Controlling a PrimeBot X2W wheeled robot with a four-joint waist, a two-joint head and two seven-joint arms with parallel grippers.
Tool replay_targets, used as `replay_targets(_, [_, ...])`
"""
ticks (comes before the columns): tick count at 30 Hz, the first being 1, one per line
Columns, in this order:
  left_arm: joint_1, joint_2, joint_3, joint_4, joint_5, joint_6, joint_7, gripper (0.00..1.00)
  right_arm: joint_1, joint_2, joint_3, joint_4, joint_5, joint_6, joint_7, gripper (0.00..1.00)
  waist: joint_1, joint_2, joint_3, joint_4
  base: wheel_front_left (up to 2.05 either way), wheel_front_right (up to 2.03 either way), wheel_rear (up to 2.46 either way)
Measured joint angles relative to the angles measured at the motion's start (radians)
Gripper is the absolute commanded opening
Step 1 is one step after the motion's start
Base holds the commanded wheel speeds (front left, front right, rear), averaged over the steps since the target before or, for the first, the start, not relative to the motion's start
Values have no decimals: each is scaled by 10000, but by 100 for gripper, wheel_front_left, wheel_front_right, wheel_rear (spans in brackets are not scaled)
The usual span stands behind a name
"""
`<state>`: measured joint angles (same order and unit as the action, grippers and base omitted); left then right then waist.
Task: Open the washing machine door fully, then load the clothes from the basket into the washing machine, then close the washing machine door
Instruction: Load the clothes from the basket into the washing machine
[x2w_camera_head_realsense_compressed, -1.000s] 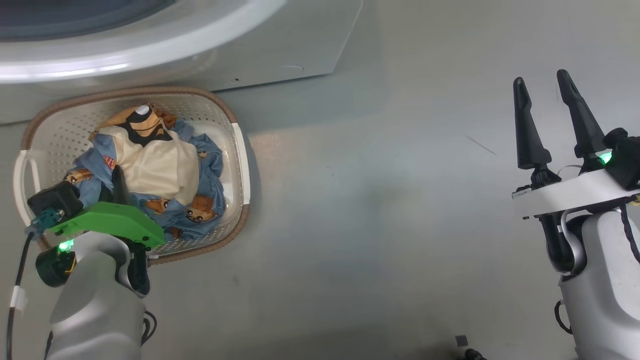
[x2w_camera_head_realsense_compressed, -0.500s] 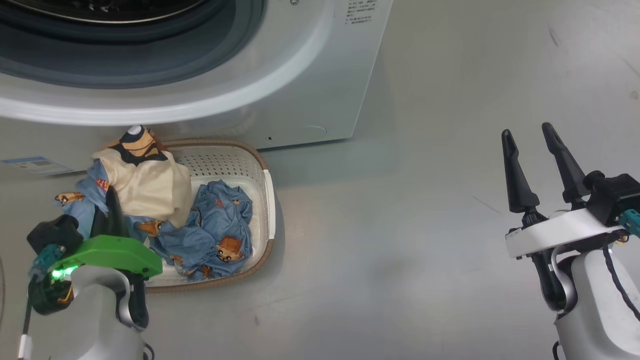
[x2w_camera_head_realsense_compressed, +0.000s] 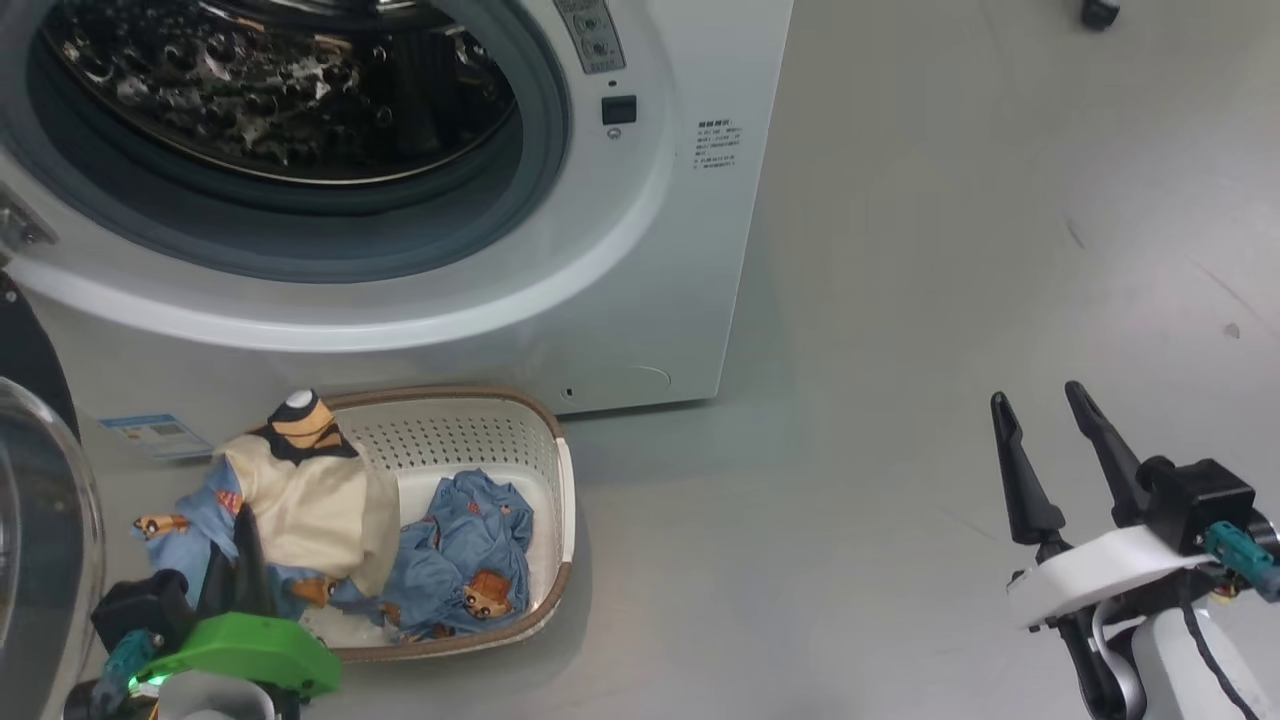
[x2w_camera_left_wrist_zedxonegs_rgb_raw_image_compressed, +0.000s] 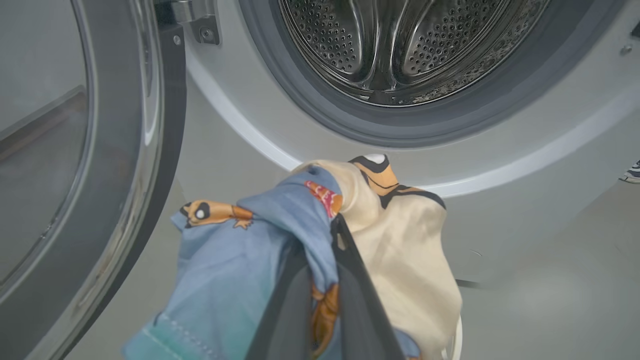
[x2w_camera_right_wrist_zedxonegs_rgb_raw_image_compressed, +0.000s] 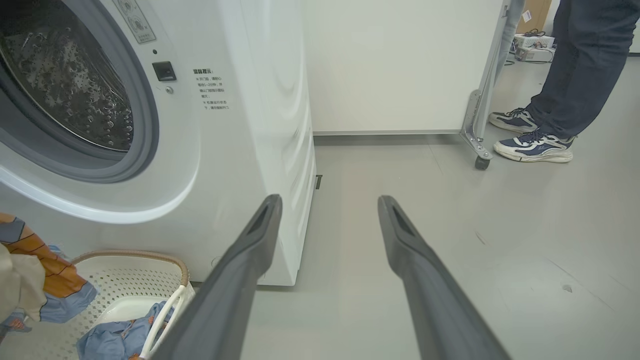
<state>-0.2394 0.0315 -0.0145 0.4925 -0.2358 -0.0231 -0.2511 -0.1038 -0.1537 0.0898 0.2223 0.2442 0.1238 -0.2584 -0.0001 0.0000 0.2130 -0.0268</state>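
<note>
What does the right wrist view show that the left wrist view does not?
Right wrist view: the open right gripper, a blue garment lying in the basket, a person's shoes. Left wrist view: the washing machine door, swung open, and the left gripper shut on the clothes. Both: the washing machine, its steel drum, the held clothes.

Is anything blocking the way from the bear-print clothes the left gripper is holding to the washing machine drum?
Nothing visible does. The light-blue and cream bear-print clothes hang in the shut jaws of the left gripper below the open mouth of the perforated steel drum; the round glossy black door is swung aside at left.
</note>
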Motion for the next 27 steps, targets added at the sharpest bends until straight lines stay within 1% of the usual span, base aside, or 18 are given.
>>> replay_targets(15, [2334, 6, -142, -1246, 180, 13, 0, 0, 1534, 52, 215, 249, -17, 0, 0, 100, 0, 0, -2027, 63, 0, 0, 0])
replay_targets(20, [2664, 12, -209, -1674, 184, 86, 0, 0, 1651, 52, 284, 207, -17, 0, 0, 100, 0, 0, -2367, 53, 0, 0, 0])
replay_targets(27, [3004, 17, -339, -2184, 167, 102, -2, 0, 1804, 52, 336, 107, -19, 0, 0, 100, 0, 0, -2458, -9, 0, 0, 0])
